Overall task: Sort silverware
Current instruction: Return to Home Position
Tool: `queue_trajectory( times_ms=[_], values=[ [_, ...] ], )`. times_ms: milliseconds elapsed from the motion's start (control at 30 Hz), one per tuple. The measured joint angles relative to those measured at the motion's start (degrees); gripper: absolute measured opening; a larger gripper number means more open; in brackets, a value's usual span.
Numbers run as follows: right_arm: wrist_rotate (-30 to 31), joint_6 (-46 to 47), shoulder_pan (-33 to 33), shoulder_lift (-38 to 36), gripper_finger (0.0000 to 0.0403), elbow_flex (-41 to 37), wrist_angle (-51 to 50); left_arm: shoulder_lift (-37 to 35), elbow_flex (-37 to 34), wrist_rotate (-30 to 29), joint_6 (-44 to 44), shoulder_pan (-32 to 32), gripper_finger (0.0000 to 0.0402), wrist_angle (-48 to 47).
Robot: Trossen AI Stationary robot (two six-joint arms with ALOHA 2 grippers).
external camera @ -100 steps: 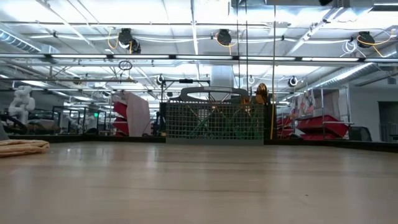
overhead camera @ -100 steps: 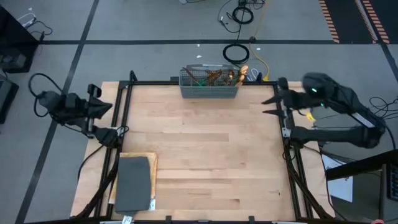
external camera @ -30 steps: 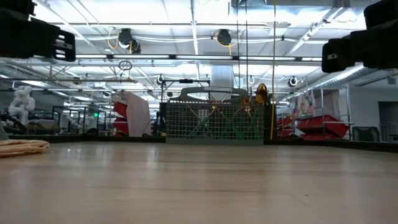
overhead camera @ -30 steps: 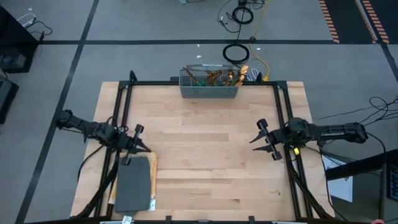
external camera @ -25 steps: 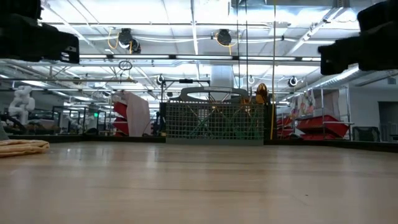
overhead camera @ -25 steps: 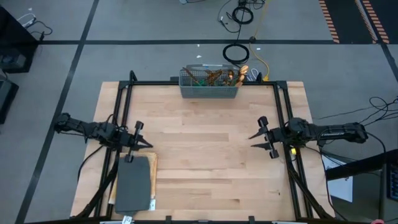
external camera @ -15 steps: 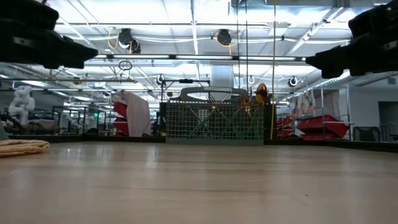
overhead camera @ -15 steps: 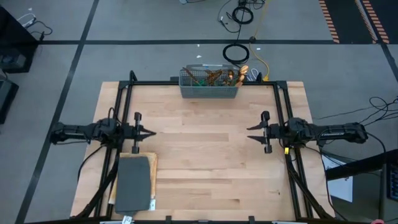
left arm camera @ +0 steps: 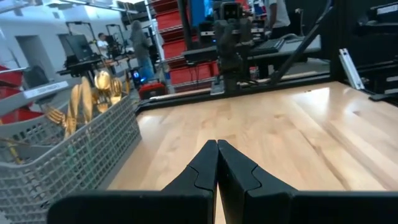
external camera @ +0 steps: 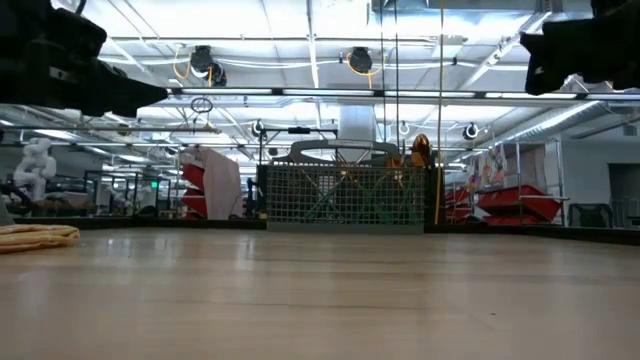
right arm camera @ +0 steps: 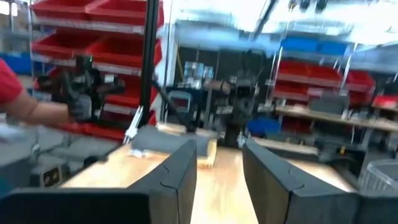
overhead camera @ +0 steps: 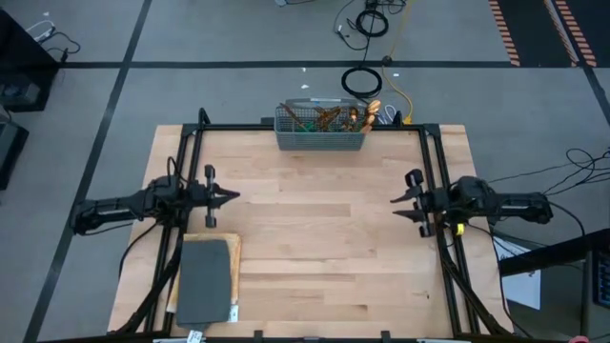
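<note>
The silverware point(overhead camera: 335, 116), gold heads on slim teal handles, stands upright in the grey mesh caddy point(overhead camera: 320, 133) at the table's far edge. It also shows in the left wrist view as gold spoons and forks point(left arm camera: 93, 93) above the caddy's wall point(left arm camera: 74, 158). My left gripper point(overhead camera: 234, 195) hangs shut over the table's left side and points level toward the right. My right gripper point(overhead camera: 393, 206) hangs open over the right side and points left, with nothing between its fingers point(right arm camera: 180, 168). Both are well above the wood and far from the caddy.
A grey mat point(overhead camera: 204, 280) lies on a tan cloth at the near left corner, just nearer than my left gripper. Black frame rails point(overhead camera: 191, 152) run along the table's left, right and far edges. Bare wood point(overhead camera: 315, 229) spreads between the two arms. People show in the room beyond.
My left gripper has swung from over the grey mat toward the far edge and now points straight right, still shut. My right gripper has turned from slanting toward the near edge to pointing left, has drawn back toward the right edge and has risen a little.
</note>
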Motion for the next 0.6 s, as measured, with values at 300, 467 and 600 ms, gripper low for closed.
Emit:
queue_trajectory(
  times_ms=[300,467,600],
  values=[
    [-1.1,-1.3,0.1,0.0,0.0110,5.3,-12.3,0.0,0.1,2.6,-1.8,3.7,0.0011,-0.3],
    [-3.4,-3.4,0.1,0.0,0.0109,-0.5,-9.6,-0.1,0.1,3.8,-2.6,3.9,0.0011,-0.2],
    [-3.7,-6.0,0.1,0.1,0.0109,-2.7,-4.5,-0.1,-0.8,6.0,-4.0,3.9,0.0011,2.6]
  ],
)
